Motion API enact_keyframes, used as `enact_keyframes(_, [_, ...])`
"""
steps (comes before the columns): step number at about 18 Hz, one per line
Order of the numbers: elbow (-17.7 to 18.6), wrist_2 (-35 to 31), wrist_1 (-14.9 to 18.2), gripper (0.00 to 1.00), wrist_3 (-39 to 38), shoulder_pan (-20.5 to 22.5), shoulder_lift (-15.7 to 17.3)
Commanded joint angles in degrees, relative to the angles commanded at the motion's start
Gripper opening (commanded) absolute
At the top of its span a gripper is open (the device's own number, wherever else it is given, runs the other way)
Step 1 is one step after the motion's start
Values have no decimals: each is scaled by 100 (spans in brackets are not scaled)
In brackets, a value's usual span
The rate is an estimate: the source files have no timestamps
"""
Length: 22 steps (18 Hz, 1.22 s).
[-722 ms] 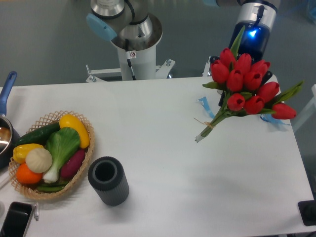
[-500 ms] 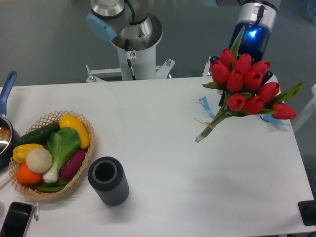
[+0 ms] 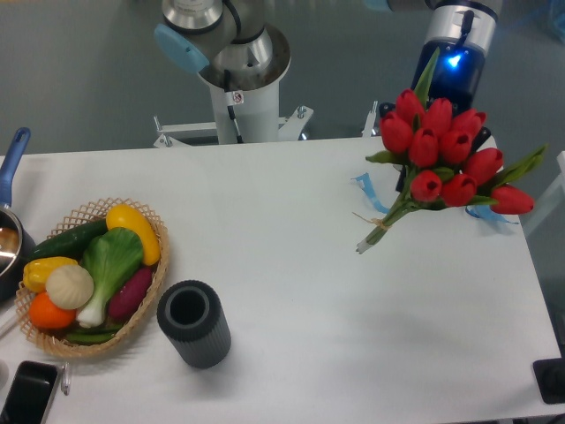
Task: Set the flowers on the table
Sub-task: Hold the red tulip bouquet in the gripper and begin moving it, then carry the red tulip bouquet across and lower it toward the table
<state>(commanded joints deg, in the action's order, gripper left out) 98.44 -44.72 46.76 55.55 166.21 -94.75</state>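
The tool (image 3: 439, 124) sits hidden behind the flowers (image 3: 444, 157), so its grip cannot be told. The red tulips hang over the counter's (image 3: 291, 265) far right corner, stems slanting down-left, blue ribbon scraps (image 3: 366, 189) beside them.

Red tulips (image 3: 441, 150) with green leaves and stems sit over a plain white worktop (image 3: 291, 353). Pale blue ribbon scraps (image 3: 366, 190) lie nearby. The ribbed cylinder (image 3: 193, 323) is dark grey; the woven basket (image 3: 150, 291) is tan.

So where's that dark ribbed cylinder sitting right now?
The dark ribbed cylinder stands upright near the table's front-left, just right of the wicker basket of vegetables.
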Motion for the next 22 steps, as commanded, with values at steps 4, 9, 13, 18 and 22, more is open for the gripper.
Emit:
enact_keyframes(4, [0,-589,-17,36,26,-141,0])
enact_keyframes(9, [-149,-1599,-9,33,53,-615,-184])
enact_keyframes(13, [-158,-2495,-17,33,79,-984,-421])
enact_keyframes(18, [-299,-3497,-17,33,96,-1257,-808])
enact_keyframes(22, [-369,-4464,-9,33,482,-1556,-1107])
